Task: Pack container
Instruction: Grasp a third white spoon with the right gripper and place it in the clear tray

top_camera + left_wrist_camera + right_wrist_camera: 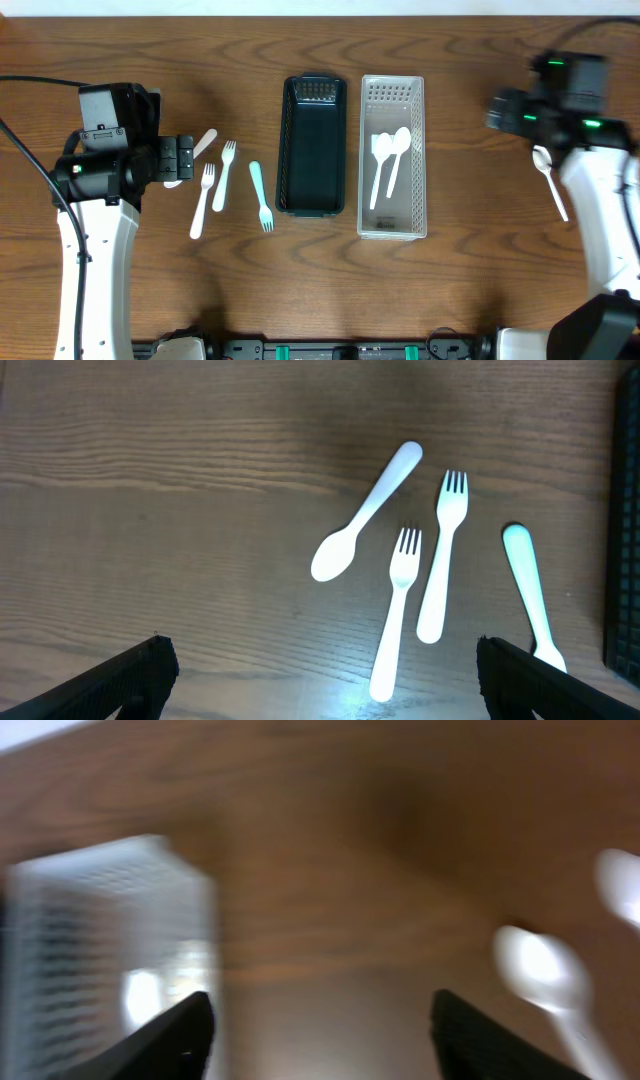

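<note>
A black tray (312, 205) and a clear tray (392, 225) stand side by side at mid table. Two white spoons (386, 160) lie in the clear tray. Left of the black tray lie two white forks (204, 198) (223, 172), a teal fork (260, 192) and a white spoon (202, 145). They also show in the left wrist view: spoon (365, 513), forks (395, 610) (441, 555), teal fork (530, 590). Another white spoon (549, 180) lies at the right, blurred in the right wrist view (545, 975). My left gripper (320, 680) is open, empty. My right gripper (320, 1035) is open, empty.
The clear tray's corner shows blurred at the left of the right wrist view (110, 940). The black tray's edge shows at the right of the left wrist view (625, 510). Bare wood lies around the trays.
</note>
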You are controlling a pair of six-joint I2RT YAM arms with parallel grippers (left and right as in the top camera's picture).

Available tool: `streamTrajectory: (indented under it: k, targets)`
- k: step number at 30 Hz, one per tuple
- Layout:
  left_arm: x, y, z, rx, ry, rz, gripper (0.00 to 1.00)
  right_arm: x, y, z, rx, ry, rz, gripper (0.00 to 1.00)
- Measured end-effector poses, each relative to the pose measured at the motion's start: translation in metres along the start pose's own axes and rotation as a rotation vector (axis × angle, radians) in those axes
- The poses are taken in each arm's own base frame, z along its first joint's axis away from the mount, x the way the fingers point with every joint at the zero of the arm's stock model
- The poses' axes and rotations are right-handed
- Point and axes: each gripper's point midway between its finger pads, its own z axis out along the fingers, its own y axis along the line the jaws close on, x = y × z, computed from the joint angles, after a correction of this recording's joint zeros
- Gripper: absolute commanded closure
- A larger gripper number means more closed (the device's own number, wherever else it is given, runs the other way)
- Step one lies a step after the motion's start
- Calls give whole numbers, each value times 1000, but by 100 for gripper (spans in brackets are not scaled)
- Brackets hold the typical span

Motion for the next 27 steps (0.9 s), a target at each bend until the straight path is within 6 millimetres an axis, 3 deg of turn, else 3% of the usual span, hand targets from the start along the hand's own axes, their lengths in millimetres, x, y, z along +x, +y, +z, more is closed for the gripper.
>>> streamTrajectory:
  k: [3,8,12,17,22,24,27]
  targets:
    - [0,0,0,0,0,0,2,18,-54,6,88,87,-22,31]
    - [0,0,0,0,0,0,2,58,-104,35,128,269,-83,36]
    - [0,0,0,0,0,0,2,78,-125,56,159,357,-159,34]
    - [0,0,0,0,0,0,2,79,-148,75,219,364,-206,37]
    - [0,0,0,0,1,0,2,96,-161,92,224,425,-211,38]
    - [1,0,0,0,2,0,2,103,-163,99,221,446,-212,40]
    - [2,0,0,1,7,1,2,115,-165,109,209,488,-214,53]
